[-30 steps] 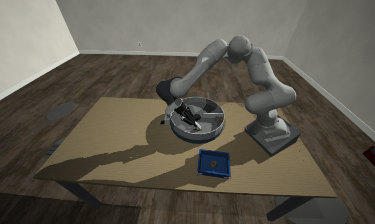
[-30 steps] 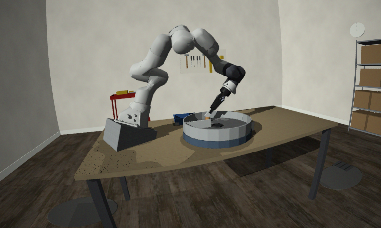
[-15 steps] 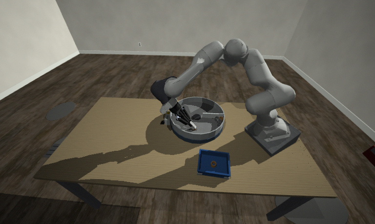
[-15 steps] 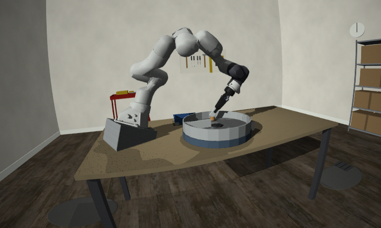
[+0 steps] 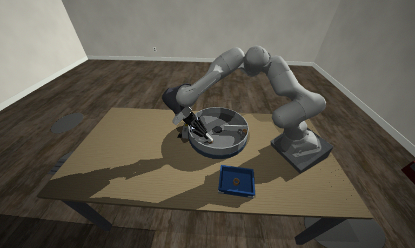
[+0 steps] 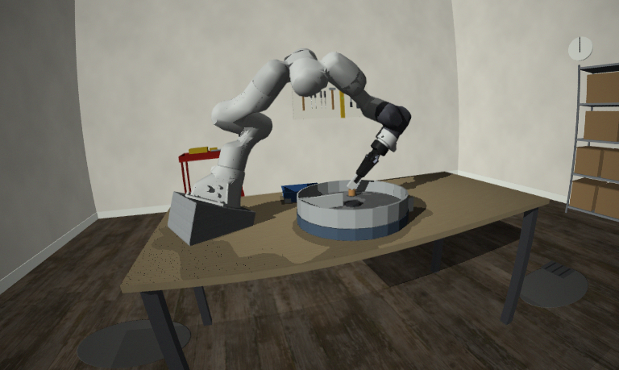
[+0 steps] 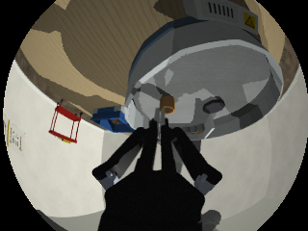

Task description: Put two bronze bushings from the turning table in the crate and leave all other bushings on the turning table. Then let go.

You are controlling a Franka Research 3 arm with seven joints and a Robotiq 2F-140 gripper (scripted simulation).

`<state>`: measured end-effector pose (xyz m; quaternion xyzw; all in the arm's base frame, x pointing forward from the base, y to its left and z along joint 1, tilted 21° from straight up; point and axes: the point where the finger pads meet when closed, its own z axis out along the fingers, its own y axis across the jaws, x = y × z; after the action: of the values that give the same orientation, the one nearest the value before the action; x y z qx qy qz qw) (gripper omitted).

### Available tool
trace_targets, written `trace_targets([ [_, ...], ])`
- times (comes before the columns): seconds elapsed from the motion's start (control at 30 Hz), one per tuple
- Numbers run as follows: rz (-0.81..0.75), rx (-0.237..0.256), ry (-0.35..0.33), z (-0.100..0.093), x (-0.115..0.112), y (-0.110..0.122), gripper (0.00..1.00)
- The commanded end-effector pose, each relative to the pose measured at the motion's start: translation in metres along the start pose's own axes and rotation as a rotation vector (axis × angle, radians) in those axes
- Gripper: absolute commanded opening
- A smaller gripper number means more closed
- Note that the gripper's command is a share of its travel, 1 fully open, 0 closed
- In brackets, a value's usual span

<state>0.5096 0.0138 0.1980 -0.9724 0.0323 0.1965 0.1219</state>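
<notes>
My gripper (image 5: 209, 138) (image 6: 353, 184) (image 7: 160, 114) reaches down into the front left part of the grey turning table (image 5: 220, 109) (image 6: 351, 215) (image 7: 218, 45). Its fingers are shut on a bronze bushing (image 5: 211, 141) (image 6: 351, 192) (image 7: 167, 102) at their tips, low over the table's floor. Another bronze bushing (image 5: 244, 131) and a dark bushing (image 5: 239, 131) lie at the table's right side by a divider. A blue crate (image 5: 236, 168) (image 6: 294, 190) (image 7: 106, 117) stands in front of the turning table with one bronze bushing (image 5: 236, 180) in it.
The turning table has a raised rim, a dark hub (image 5: 217, 129) (image 6: 352, 203) (image 7: 215, 106) and dividing walls. A small box (image 5: 185, 132) sits against its left side. The arm's base (image 5: 301, 151) (image 6: 205, 215) stands to the right of it.
</notes>
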Motion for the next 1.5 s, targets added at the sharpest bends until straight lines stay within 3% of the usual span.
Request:
trace_targets([
  [0.0, -0.015, -0.006, -0.002, 0.001, 0.004, 0.004, 0.0],
  [0.33, -0.015, -0.006, -0.002, -0.014, 0.022, 0.014, 0.0],
  [0.43, -0.015, -0.006, -0.002, -0.014, 0.022, 0.014, 0.0],
  [0.47, -0.015, -0.006, -0.002, -0.014, 0.022, 0.014, 0.06],
  [0.93, -0.015, -0.006, -0.002, -0.015, 0.022, 0.014, 0.06],
  [1.03, -0.015, -0.006, -0.002, -0.024, 0.014, 0.014, 0.06],
  [1.2, -0.015, -0.006, -0.002, -0.056, -0.013, 0.015, 0.06],
  [1.4, -0.015, -0.006, -0.002, -0.061, -0.017, 0.015, 0.06],
  [1.43, -0.015, -0.006, -0.002, -0.061, -0.017, 0.015, 0.32],
  [1.47, -0.015, -0.006, -0.002, -0.061, -0.017, 0.015, 0.32],
])
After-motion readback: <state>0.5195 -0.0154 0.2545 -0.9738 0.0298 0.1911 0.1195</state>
